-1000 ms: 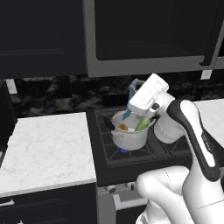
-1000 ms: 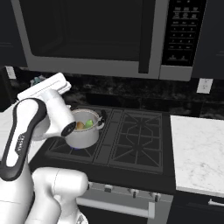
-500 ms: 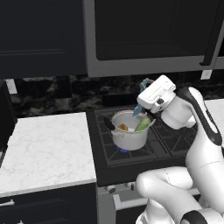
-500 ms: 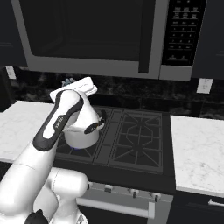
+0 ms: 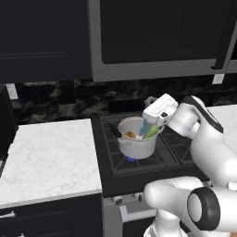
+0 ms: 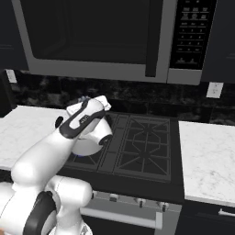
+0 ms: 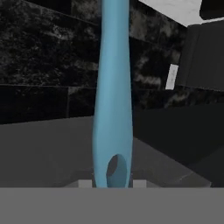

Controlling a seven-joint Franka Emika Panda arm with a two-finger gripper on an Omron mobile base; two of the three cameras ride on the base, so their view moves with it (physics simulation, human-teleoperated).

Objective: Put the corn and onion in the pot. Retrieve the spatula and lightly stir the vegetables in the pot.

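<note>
With the pot (image 5: 135, 139) seated on the front-left burner of the stove (image 5: 163, 157), over a small blue flame, looks like the stirring step in hand. Inside the pot, orange-brown onion (image 5: 130, 134) toward the left wall and green corn (image 5: 151, 132) leaning at the right, so the loading part reads as done. Spatula (image 5: 144, 127) slanting down into the pot between the two, blade end low among the vegetables, handle rising toward the gripper (image 5: 152, 119) just above the right rim. Tilted that way, probably, so the blade can sweep the bottom while the hand stays clear of the rim and handles. In the hand view, spatula (image 7: 112, 109) running straight up the middle from the bottom edge, hang-hole at the near end, which suggests a grasp at the very end of the handle for the longest reach. Gripper clenched on the spatula, judging by that alignment, though finger tips themselves hard to make out. In the right base view, arm hiding most of the pot (image 6: 86, 147), only a pale patch of wall visible below the wrist. Light strokes called for next: a hard push could tip the corn out or slide the pot off the burner.
</note>
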